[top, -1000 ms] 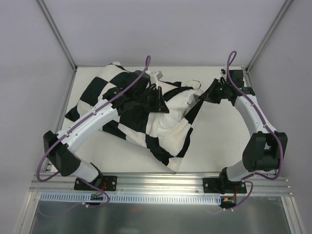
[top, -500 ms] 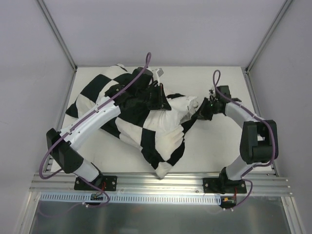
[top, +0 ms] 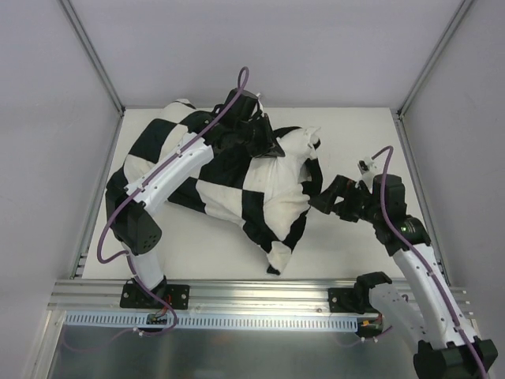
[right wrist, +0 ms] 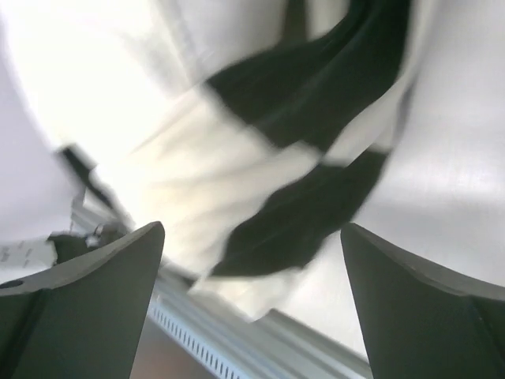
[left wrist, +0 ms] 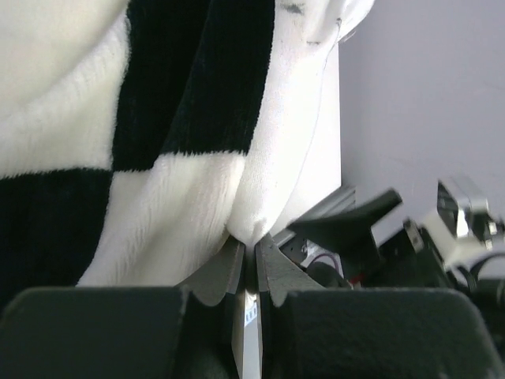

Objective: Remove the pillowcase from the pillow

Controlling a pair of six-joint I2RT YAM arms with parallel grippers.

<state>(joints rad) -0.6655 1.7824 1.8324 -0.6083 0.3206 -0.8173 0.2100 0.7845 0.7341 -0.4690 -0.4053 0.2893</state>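
L gripper point(top: 267, 146) is reaching to the far side of the table point(top: 355, 142); jaws pinched tight on a white fold point(left wrist: 267, 181) of cloth; can't tell from here if that fold is case or pillow. I'd say it's there as the anchor, pinning one end so the other arm has sth to pull against.

R gripper point(top: 322, 201) is wide open w/ nothing between the fingers; it sits just beside the right edge of the checkered pillowcase point(top: 229, 197), not touching as far as I can see; prob lining up for a bite on the case.

Pillow point(top: 293, 150) is mid-table toward the far edge; plump white end poking out by the L gripper, corner peaked up; the rest is under the black-and-white cloth, which sprawls left and trails down to a point near the front; so the job is only partly done, imo.

Surface is plain white and flat; grey walls on three sides w/ metal posts in the corners; aluminium rail point(top: 260, 296) along the near edge where both arms are bolted.
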